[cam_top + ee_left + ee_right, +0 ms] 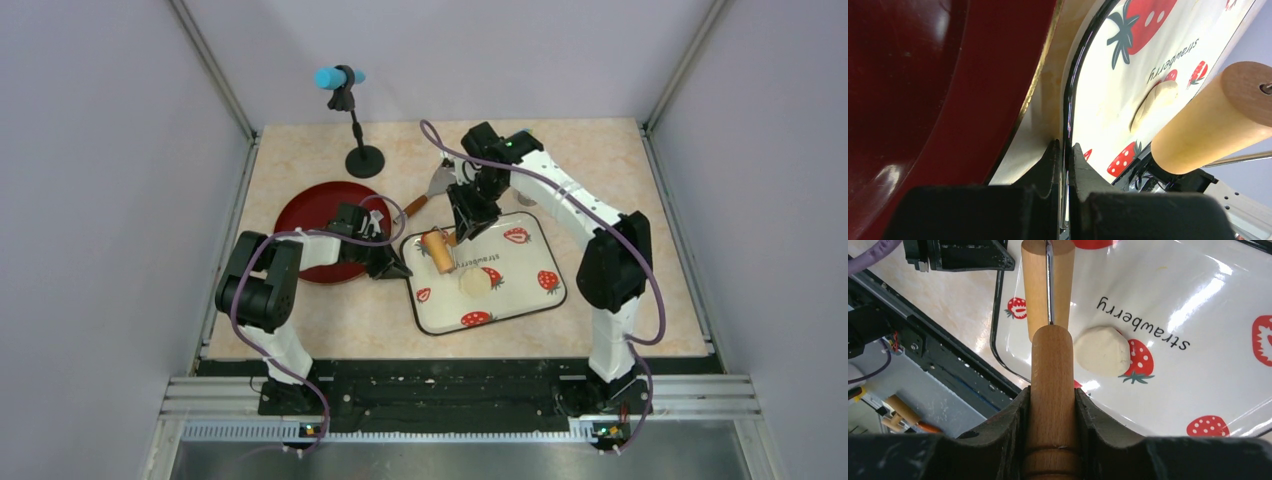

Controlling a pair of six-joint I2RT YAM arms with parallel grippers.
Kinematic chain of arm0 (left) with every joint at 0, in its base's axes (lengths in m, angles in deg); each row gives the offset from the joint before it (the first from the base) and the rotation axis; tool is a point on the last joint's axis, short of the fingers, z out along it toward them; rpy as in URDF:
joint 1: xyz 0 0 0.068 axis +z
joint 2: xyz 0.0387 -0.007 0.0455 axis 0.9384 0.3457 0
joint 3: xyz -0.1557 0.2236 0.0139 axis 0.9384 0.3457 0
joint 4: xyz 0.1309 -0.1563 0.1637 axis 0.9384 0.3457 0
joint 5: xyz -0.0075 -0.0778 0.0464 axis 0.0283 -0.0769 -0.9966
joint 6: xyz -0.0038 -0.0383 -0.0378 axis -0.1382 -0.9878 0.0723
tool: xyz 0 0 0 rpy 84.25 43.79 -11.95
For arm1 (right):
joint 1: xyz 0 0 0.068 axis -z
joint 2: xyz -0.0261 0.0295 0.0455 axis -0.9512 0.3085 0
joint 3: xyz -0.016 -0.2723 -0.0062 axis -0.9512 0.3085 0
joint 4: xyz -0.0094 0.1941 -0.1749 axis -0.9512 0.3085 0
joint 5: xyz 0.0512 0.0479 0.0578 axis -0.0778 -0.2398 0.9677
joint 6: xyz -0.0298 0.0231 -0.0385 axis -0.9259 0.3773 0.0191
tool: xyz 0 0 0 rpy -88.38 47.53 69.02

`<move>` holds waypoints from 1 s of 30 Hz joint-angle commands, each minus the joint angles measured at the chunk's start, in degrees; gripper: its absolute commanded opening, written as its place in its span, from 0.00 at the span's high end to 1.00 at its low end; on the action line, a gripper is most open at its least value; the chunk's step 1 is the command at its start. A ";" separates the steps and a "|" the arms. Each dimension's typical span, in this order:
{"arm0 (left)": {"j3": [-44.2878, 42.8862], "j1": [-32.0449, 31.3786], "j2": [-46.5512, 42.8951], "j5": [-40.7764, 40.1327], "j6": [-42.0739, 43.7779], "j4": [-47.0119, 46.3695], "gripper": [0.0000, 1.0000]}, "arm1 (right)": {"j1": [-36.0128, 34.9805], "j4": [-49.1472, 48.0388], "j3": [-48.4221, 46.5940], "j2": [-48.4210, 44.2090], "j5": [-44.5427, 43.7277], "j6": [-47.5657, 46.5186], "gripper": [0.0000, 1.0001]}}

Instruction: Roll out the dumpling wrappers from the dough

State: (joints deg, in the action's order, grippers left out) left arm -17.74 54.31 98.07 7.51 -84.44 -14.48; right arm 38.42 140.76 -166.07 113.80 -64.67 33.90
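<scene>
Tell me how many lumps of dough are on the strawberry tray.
1. The single dough lump sits near the middle of the strawberry tray, just beside the wooden rolling pin. More could be hidden under the pin.

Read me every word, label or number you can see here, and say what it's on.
"strawberry": printed in black on the white tray, near the dough.
The same print in the overhead view is too small to read. Nothing else is legible.
</scene>
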 commanded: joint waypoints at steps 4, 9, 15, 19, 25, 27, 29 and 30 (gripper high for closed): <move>3.27 -0.26 2.80 -10.04 2.54 7.16 1.00 | -0.15 3.67 -2.02 -4.25 -2.16 0.68 1.00; 3.10 -0.26 2.99 -10.03 2.72 7.24 1.00 | 0.84 4.38 4.42 -6.83 -4.86 1.30 1.00; 2.87 -0.27 2.81 -10.05 3.29 7.73 1.00 | 1.76 4.13 7.91 -7.82 -5.74 1.43 1.00; 0.17 -0.27 2.36 -12.97 6.20 12.39 1.00 | 2.03 4.14 6.31 -7.52 -5.67 1.27 1.00; -5.40 -0.18 4.46 -17.65 14.58 18.89 1.00 | 2.67 3.77 2.19 -7.60 -4.50 0.44 1.00; -7.73 -0.14 6.38 -18.62 16.47 20.62 1.00 | 2.96 4.09 1.38 -7.46 -5.42 0.63 1.00; -9.66 -0.18 8.07 -19.85 17.43 21.75 1.00 | 3.08 4.51 1.23 -7.57 -5.91 0.64 1.00; -10.48 -0.18 8.83 -20.47 17.74 22.19 1.00 | 3.10 4.62 1.56 -7.62 -5.77 0.63 1.00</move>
State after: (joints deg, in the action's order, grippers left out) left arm -27.22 53.77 101.24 3.35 -76.55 -0.10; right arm 40.76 145.48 -161.77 109.69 -70.68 34.47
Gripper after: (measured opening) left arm 0.044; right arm 0.321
